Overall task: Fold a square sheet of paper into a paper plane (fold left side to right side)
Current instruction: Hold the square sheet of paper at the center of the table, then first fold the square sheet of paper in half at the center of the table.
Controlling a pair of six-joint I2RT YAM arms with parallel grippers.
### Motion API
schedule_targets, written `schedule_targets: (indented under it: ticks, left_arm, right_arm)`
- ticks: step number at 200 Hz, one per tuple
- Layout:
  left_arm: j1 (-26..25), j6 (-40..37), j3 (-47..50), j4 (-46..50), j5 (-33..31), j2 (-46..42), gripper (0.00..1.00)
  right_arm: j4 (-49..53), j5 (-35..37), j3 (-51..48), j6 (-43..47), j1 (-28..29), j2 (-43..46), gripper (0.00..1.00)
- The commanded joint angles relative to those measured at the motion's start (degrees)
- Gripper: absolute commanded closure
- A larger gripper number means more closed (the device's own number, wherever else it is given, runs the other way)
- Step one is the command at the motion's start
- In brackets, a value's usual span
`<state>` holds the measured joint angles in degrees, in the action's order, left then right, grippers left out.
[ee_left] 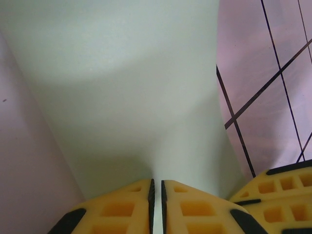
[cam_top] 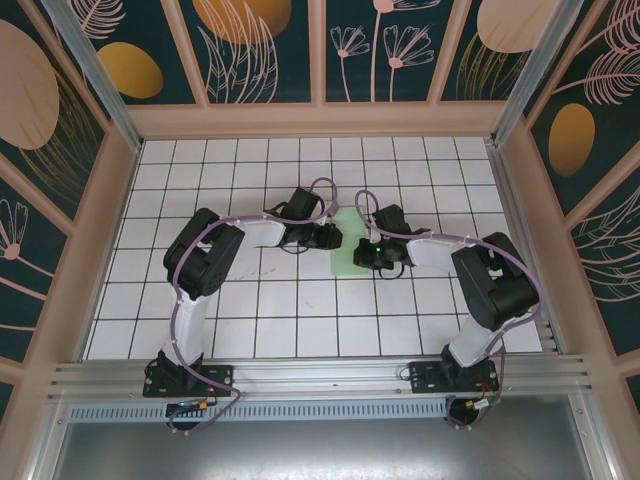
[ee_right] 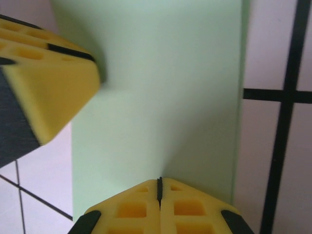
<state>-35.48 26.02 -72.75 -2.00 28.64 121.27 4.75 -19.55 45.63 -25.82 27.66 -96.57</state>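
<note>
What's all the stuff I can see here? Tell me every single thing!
paper: one, pale green, middle of the table
table: one, white tiles with black lines
walls: three, dark teal with plant pictures, around the table
rail: one, silver, near edge
left arm: one, black and grey, purple cable
right arm: one, same colours
left gripper: one, yellow, opening at the paper
right gripper: one, yellow, shut, at the paper

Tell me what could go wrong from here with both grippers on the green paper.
1. The right gripper seems to pinch the square sheet of paper at one edge while the left gripper opens; pulling could tear it or skew the fold.
2. The two grippers sit close together and may collide.
</note>
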Motion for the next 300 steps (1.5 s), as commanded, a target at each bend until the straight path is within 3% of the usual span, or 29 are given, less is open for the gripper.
schedule_targets:
  ticks: [1, 106, 202, 300]
  left_arm:
    - [-0.02, 0.35, 0.35, 2.22, -1.49, -1.39, 0.81]
    - [0.31, -0.53, -10.25, 6.12, -5.3, 3.85, 0.76]
    - [0.55, -0.57, -4.55, 3.47, -8.69, 1.89, 0.77]
    - [3.24, -3.54, -8.57, 1.3, -11.5, 4.89, 0.77]
  right_arm:
    - [3.31, 2.45, -0.62, 0.66, 0.38, -1.16, 1.0]
    - [4.91, 3.99, -1.77, 1.03, 0.38, -0.93, 1.0]
    - [6.3, 4.78, -1.35, 1.72, 0.41, -1.5, 1.0]
    - [10.45, 4.95, -0.8, 3.66, 0.41, -1.86, 1.0]
